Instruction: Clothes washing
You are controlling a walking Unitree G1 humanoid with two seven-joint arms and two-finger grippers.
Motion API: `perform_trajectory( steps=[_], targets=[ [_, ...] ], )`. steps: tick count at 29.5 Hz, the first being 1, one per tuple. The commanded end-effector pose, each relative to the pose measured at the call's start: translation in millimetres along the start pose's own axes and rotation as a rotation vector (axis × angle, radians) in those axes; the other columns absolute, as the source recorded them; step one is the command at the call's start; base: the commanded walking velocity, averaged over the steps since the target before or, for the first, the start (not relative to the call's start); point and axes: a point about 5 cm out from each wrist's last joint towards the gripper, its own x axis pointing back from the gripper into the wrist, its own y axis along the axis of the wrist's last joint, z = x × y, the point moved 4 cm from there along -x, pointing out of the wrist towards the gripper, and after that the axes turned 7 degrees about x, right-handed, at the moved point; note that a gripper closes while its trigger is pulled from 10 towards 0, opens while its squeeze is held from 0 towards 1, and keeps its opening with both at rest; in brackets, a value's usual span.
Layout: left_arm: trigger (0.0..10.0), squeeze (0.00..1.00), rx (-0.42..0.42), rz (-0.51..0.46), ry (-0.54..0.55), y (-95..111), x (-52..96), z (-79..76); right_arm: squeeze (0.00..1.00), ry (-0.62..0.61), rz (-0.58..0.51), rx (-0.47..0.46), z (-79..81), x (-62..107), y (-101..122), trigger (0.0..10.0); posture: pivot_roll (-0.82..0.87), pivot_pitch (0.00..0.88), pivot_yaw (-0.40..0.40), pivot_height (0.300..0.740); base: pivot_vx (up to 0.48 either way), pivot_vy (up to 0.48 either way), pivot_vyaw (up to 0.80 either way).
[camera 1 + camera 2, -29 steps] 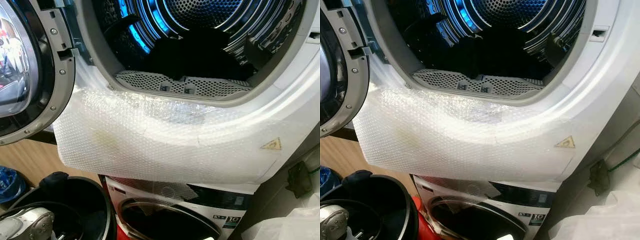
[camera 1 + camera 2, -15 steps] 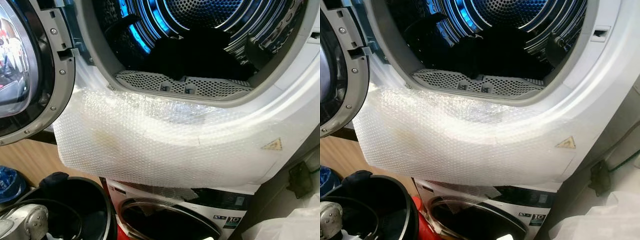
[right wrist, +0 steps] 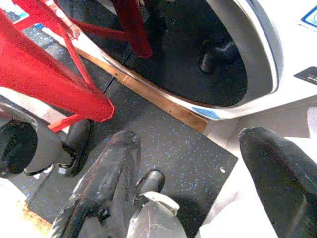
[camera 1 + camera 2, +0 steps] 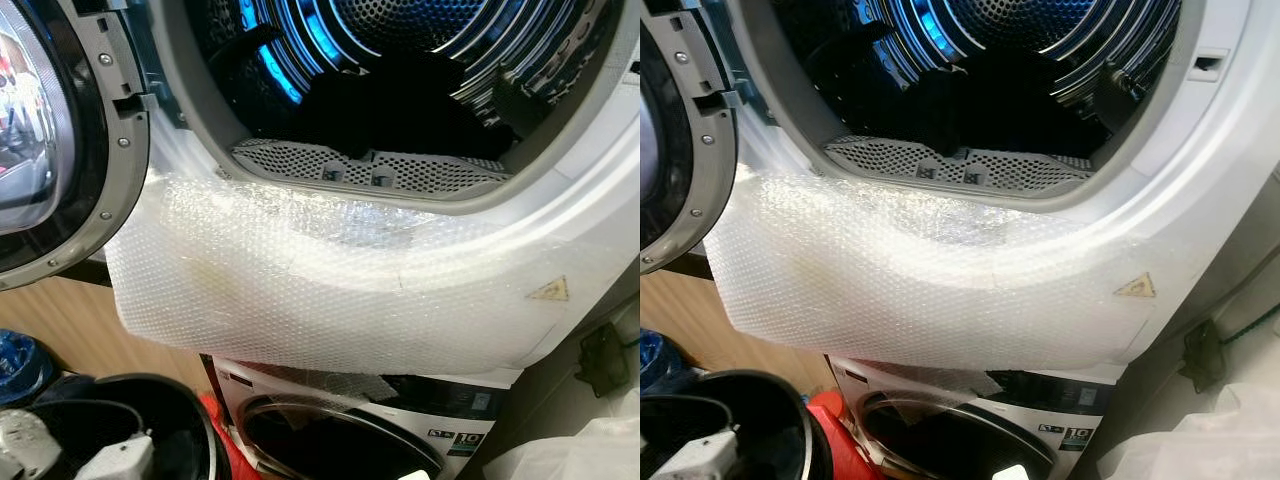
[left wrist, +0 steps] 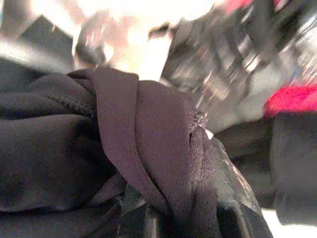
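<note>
**A:** In front of the robot, what stands there?

**B:** Two stacked machines. The upper drum (image 4: pixel 400 60) is open and lit blue, its door (image 4: pixel 60 140) swung out to the robot's left. Dark laundry (image 4: pixel 400 105) already lies inside. Bubble wrap (image 4: pixel 320 290) hangs over the front panel below the opening. The lower machine (image 4: pixel 340 440) sits beneath.

**A:** Where is the clothing being handled?

**B:** Down low on the left, at a black basket (image 4: pixel 190 420). In the left wrist view a dark garment (image 5: pixel 99 163) bunches right against the left gripper (image 5: pixel 168 218). The fingers appear closed on the cloth, though folds hide them.

**A:** And the right gripper?

**B:** The right gripper (image 3: pixel 198 183) hangs low with its fingers (image 3: pixel 106 178) spread wide, holding nothing, above a speckled floor mat (image 3: pixel 163 144) beside a red frame (image 3: pixel 49 74).

**A:** Which way must the garment travel?

**B:** Up and forward, I judge. The drum mouth lies well above the basket and to its right, so the left arm, the nearer one, would lift over the wrapped lip.
</note>
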Motion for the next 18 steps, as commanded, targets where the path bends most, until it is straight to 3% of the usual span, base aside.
perform_trajectory(
  steps=[1, 7, 9, 11, 12, 14, 16, 18],
  targets=[
    [0.0, 0.00, 0.002, -0.071, -0.006, 9.1, 10.8, -14.9, 0.00, 0.005, 0.011, -0.018, 0.7, 0.2, -2.4, 10.0, 0.22, 0.000, 0.042, 0.740, 0.000, 0.000, 0.00],
    [0.0, 0.00, 0.053, -0.057, 0.035, -10.1, 9.4, -37.5, 0.00, 0.025, 0.011, -0.001, 3.9, 0.3, -2.5, 10.0, 0.25, 0.000, 0.028, 0.740, 0.000, 0.000, 0.00],
    [0.0, 0.00, 0.048, -0.116, 0.105, -4.1, 15.8, -42.0, 0.00, 0.031, 0.007, 0.006, 4.9, 0.0, -0.7, 10.0, 0.27, 0.000, 0.017, 0.740, 0.000, 0.000, 0.00],
    [0.0, 0.00, 0.020, -0.205, 0.157, 9.5, 26.5, -43.3, 0.00, 0.035, 0.003, 0.014, 4.6, -0.3, 0.8, 10.0, 0.28, 0.000, 0.007, 0.740, 0.000, 0.000, 0.00],
    [0.0, 0.00, -0.020, -0.303, 0.184, 26.2, 37.8, -46.6, 0.00, 0.038, 0.001, 0.024, 4.1, -0.5, 1.8, 10.0, 0.29, 0.000, 0.000, 0.740, 0.000, 0.000, 0.00],
    [0.0, 0.00, -0.052, -0.368, 0.197, 38.3, 45.3, -50.2, 0.00, 0.040, 0.001, 0.030, 3.5, -0.7, 2.4, 10.0, 0.29, 0.000, -0.004, 0.740, 0.000, 0.000, 0.00],
    [0.0, 0.00, -0.186, -0.508, 0.186, 72.2, 61.3, -63.8, 0.00, 0.043, -0.004, 0.042, 1.9, -1.4, 5.6, 10.0, 0.30, 0.000, -0.014, 0.740, 0.000, 0.000, 0.00],
    [0.0, 0.00, -0.244, -0.555, 0.163, 86.6, 64.8, -72.0, 0.00, 0.040, -0.009, 0.042, 0.2, -2.0, 8.4, 10.0, 0.30, 0.000, -0.016, 0.740, 0.000, 0.000, 0.00]
  ],
)
